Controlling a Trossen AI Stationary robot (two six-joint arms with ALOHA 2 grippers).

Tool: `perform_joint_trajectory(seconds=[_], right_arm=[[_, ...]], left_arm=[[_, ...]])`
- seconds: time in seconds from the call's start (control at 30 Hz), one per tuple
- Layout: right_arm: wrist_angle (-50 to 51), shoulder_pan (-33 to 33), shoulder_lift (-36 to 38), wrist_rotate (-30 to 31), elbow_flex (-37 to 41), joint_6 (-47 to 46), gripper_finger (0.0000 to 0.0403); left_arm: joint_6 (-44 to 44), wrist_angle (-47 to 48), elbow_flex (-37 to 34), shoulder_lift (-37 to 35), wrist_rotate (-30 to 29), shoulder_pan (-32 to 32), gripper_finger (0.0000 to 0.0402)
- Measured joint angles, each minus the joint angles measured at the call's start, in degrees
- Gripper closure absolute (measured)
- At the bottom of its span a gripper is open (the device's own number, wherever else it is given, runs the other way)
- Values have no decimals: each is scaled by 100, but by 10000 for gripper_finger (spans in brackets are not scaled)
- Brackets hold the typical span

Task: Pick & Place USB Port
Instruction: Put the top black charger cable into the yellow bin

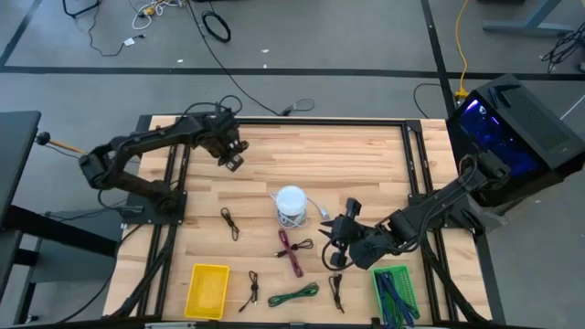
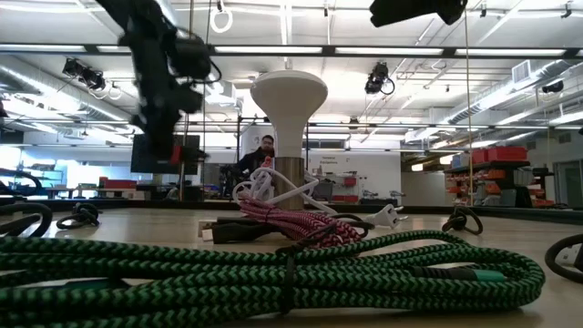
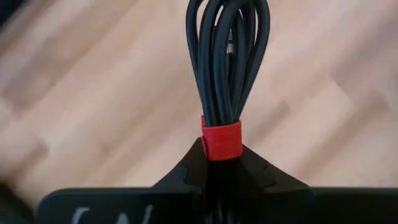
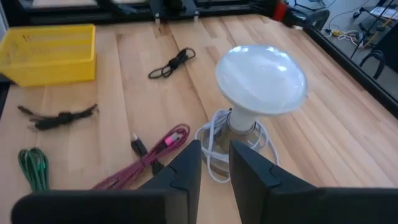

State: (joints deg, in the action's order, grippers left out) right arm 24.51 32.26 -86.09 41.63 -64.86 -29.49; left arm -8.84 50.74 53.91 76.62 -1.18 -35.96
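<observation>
We are in a robotics lab or workshop hall: beyond the wooden table (image 1: 366,164) we see exposed ceiling ducts (image 2: 55,77), strip lights (image 2: 510,91) and red storage shelving (image 2: 496,173). Loose cables (image 1: 151,11) trail across the grey concrete floor (image 1: 347,55), and a person (image 2: 260,157) sits at a workstation behind.

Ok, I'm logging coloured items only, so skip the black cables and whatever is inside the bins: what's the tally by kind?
Bins: 2, yellow bin and green bin
Lamps: 1, white lamp
Coloured cables: 2, green cable and red cable
Total: 5
</observation>
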Motion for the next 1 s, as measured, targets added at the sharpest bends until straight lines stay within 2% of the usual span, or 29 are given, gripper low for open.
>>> perform_joint_trajectory(seconds=[0.13, 0.27, 0.43, 0.53, 0.7, 0.87, 1.0], right_arm=[[-194, -47, 1, 38, 0, 83, 321], [-325, -47, 3, 288, 0, 339, 321], [-563, -58, 5, 431, 0, 641, 321], [-579, -58, 5, 445, 0, 648, 321], [-595, -58, 5, 448, 0, 668, 321], [-595, -58, 5, 448, 0, 670, 321], [-610, -58, 5, 609, 0, 753, 321]], left_arm=[[-636, 1011, 95, -640, -162, 716, 360], [-1697, 1803, 94, -1395, -391, 1774, 360], [-3658, 2334, 94, -2237, -485, 3368, 360], [-4925, 2579, 94, -2505, -624, 4478, 360], [-6881, 2799, 88, -2448, -903, 6236, 360], [-8439, 2305, -66, -1971, -1000, 7802, 360], [-9398, 1825, -107, -1380, -1039, 8759, 360]])
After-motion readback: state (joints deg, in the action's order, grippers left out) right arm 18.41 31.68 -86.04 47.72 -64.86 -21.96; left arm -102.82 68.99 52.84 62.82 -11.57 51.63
